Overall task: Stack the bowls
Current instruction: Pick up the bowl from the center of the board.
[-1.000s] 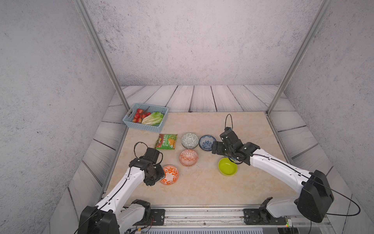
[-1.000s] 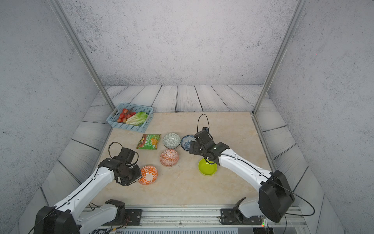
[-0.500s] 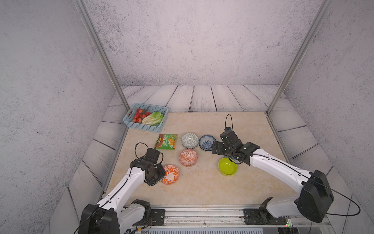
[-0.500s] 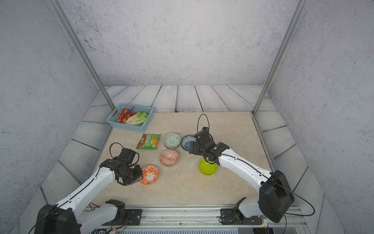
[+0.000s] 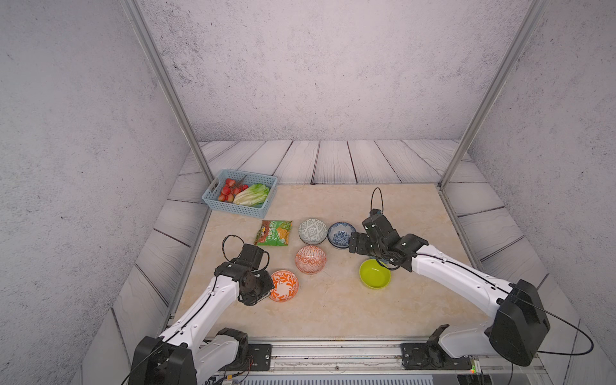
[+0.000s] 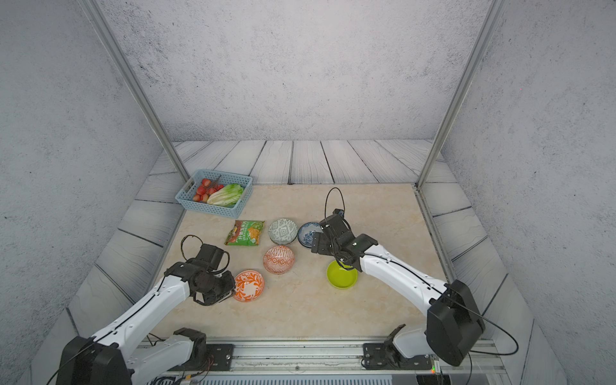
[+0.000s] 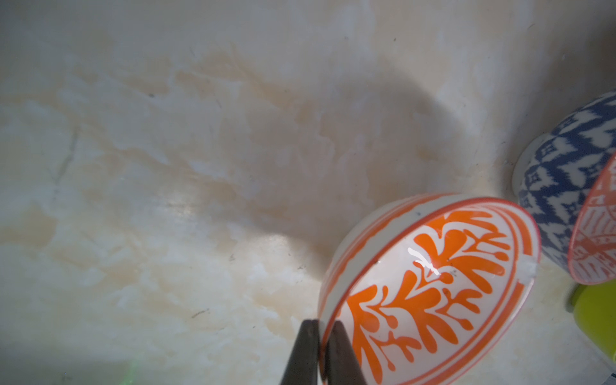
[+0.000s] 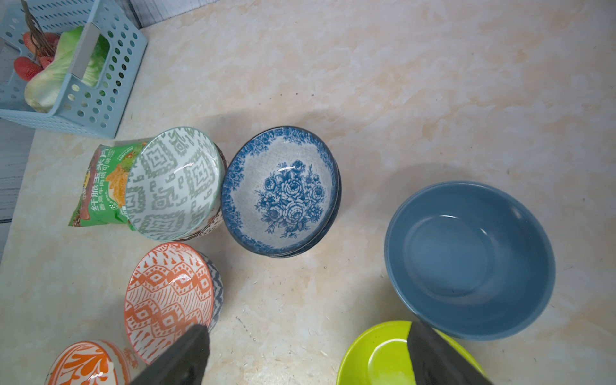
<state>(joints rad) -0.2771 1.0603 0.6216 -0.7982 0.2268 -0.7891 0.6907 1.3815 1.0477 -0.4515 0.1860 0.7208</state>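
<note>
Well nearer the robot than the basket point(image 5: 238, 210) is the orange leaf-patterned bowl point(image 7: 430, 290), its rim clamped by the left gripper point(image 7: 321, 328); the right gripper point(image 8: 308, 333) gapes, empty. Probably glazed ceramic: stiff, slick, chippable; the rim is the handhold.

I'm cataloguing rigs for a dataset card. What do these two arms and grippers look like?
The left arm and right arm have smooth white shells and black joint housings, and are mounted on a metal rail. A thin black cable runs along each and loops above the wrist. The left gripper and right gripper are black, with slim dark tapered fingers.
</note>
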